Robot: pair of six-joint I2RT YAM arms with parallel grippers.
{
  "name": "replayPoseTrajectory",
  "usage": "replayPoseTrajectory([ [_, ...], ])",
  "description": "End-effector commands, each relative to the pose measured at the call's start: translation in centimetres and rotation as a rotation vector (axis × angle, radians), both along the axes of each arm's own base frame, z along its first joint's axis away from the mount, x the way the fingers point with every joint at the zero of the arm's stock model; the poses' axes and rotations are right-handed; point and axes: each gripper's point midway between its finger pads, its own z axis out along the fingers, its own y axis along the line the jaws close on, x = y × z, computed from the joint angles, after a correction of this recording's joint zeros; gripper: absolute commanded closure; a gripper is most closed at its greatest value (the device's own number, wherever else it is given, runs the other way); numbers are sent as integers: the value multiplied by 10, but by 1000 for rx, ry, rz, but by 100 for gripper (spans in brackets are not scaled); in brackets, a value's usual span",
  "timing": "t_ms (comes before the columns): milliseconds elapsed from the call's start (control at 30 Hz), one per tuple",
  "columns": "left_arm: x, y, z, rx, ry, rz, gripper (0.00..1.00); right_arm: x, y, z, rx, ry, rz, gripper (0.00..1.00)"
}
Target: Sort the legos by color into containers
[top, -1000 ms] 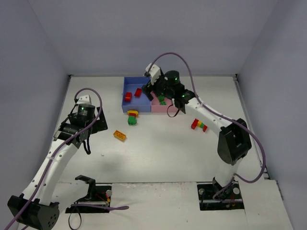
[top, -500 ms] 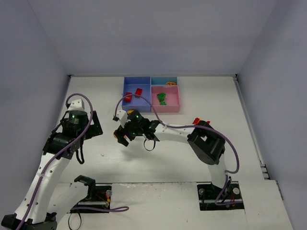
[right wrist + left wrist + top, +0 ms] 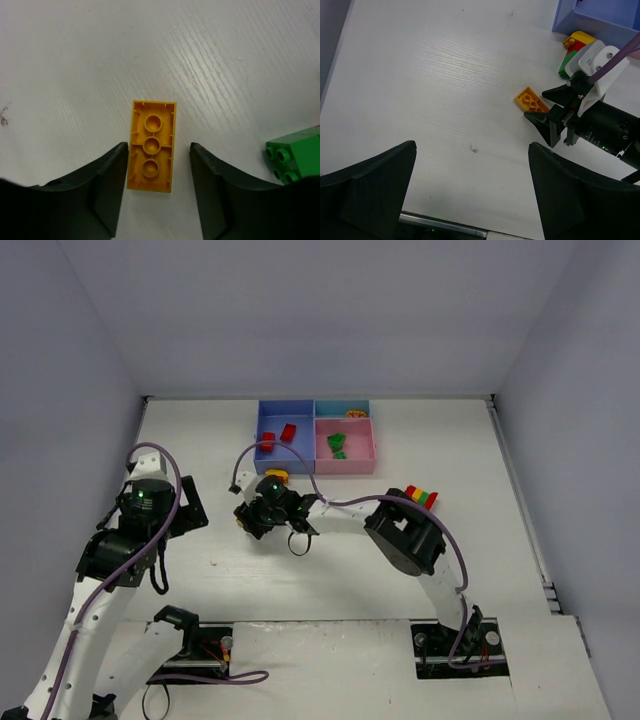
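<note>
One orange brick (image 3: pixel 151 145) lay between the right gripper's (image 3: pixel 159 146) parted jaws, not yet clamped. One green brick (image 3: pixel 295 155) just beside was cut off. The left gripper (image 3: pixel 472 146) gaped wide, empty.

A robot lab is shown: a table (image 3: pixel 330 570) enclosed by grey walls (image 3: pixel 300 310), arms (image 3: pixel 100 585) bolted at its near edge.

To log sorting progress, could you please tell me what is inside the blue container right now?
Two red legos lie inside the blue container, apart from each other. No arm covers it in the overhead view, and nothing else shows inside.
</note>
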Motion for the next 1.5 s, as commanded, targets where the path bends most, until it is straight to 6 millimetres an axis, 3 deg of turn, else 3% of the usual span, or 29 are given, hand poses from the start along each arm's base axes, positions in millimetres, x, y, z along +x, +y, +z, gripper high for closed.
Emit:
replayPoseTrajectory([
  [0, 7, 0, 12, 0, -30, 3, 13, 11, 21, 38, 88, -86, 17, 55],
  [33, 7, 0, 12, 1, -31, 4, 13, 11, 20, 40, 86, -91, 21, 61],
  [67, 7, 0, 12, 2, -31, 5, 13, 11, 18, 42, 84, -101, 33, 78],
  [100, 9, 0, 11, -1, -34, 5, 13, 10, 16, 41, 75, -108, 40, 87],
  [167, 10, -1, 11, -2, -37, 5, 13, 17, 11, 56, 83, -152, 50, 100],
  [300, 17, -4, 11, -12, -40, 0, 13, 32, -4, 94, 95, -253, 87, 100],
  [333, 19, -6, 8, -15, -30, -4, 13, 37, -9, 118, 115, -300, 92, 100],
  [367, 21, -7, 7, -18, -30, -4, 13, 41, -14, 128, 104, -353, 121, 100],
  [400, 23, -8, 7, -21, -27, -6, 13, 55, -28, 151, 118, -400, 104, 100],
  [500, 30, -13, 3, -30, -20, -14, 13, 81, -57, 186, 118, -497, 96, 99],
  [667, 43, -20, -2, -43, -12, -29, 13, 160, -133, 212, 15, -633, -14, 96],
  [733, 48, -23, -7, -41, 4, -36, 13, 191, -163, 208, -51, -674, -52, 95],
  [767, 51, -25, -6, -45, 1, -39, 13, 202, -170, 217, -59, -705, -64, 94],
  [800, 53, -26, -10, -40, 16, -40, 13, 213, -177, 210, -82, -709, -72, 94],
  [833, 56, -27, -10, -41, 16, -41, 13, 230, -191, 220, -112, -759, -87, 93],
  [1000, 63, -27, -19, -20, 58, -39, 13, 275, -218, 201, -242, -822, -93, 89],
  [1133, 66, -27, -24, -12, 77, -37, 13, 302, -230, 185, -305, -841, -111, 88],
  [1167, 66, -28, -24, -14, 80, -34, 13, 308, -232, 172, -321, -827, -112, 88],
  [1467, 61, -30, -39, -33, 118, -27, 13, 345, -253, 152, -356, -834, -152, 84],
])
